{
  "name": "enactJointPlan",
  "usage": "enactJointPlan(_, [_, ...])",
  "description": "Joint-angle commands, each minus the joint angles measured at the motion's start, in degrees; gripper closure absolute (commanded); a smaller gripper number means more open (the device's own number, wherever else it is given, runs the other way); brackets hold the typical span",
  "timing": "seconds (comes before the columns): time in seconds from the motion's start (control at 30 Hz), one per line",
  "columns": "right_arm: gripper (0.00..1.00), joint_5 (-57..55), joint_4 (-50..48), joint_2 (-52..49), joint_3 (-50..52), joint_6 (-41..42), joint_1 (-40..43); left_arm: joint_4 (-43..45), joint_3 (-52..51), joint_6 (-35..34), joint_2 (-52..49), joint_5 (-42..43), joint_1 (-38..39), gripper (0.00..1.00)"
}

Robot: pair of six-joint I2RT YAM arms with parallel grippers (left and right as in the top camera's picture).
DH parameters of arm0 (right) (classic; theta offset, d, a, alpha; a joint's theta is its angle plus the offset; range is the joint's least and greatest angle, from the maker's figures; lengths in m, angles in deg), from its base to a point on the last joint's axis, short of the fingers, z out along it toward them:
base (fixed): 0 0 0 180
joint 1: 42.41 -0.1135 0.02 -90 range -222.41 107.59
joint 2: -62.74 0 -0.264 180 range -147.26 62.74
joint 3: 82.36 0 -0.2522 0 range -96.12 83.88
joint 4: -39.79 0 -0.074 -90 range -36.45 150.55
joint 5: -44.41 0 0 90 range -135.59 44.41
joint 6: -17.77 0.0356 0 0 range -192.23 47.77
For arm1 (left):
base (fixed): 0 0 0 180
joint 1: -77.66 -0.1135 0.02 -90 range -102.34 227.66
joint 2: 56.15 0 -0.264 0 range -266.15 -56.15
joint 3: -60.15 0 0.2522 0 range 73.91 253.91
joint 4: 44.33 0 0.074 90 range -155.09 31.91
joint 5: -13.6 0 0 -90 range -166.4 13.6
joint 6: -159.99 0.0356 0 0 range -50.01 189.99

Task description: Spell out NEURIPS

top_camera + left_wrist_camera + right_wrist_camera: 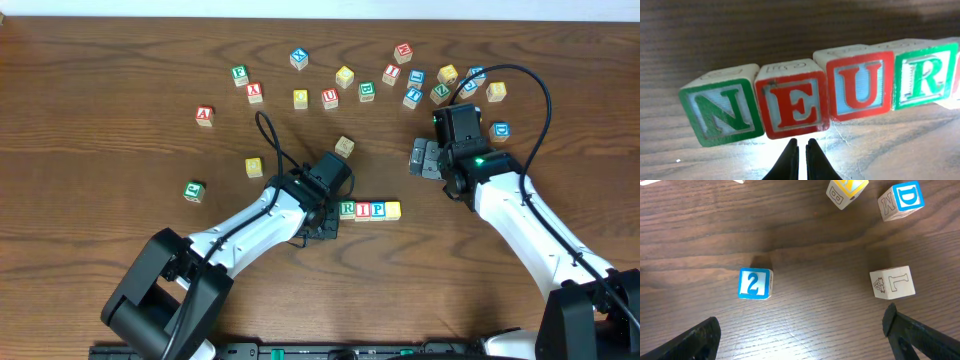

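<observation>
A row of letter blocks lies on the wooden table. The left wrist view shows a green N (722, 114), red E (792, 104), red U (858, 88) and green R (925, 77) side by side. Overhead, the row continues with R (347, 209), I (362, 209), P (377, 209) and a yellow block (393, 209) whose letter I cannot read. My left gripper (801, 144) is shut and empty just in front of the E. Seen from overhead, the left gripper (320, 215) hides the row's left end. My right gripper (800, 325) is open and empty above bare table, shown overhead right of the row (428, 158).
Several loose blocks are scattered across the far half of the table (345, 76). Near my right gripper are a blue 2 block (755, 284), an L block (892, 282), a blue D block (907, 196) and a yellow block (847, 189). A lone block (345, 147) lies behind the row.
</observation>
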Motion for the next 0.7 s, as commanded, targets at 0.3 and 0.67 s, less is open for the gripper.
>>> enactJointPlan(0.3, [0.01,-0.94,-0.44,-0.20,-1.05,-0.85,0.35,-1.01,-0.70,-0.07,9.09,0.37,0.20,0.93])
enactJointPlan(0.67, [0.01,-0.92,-0.83,-0.20,-1.05,-0.87,0.35,6.34,-0.63,1.09,12.83,-4.09,-0.57,0.93])
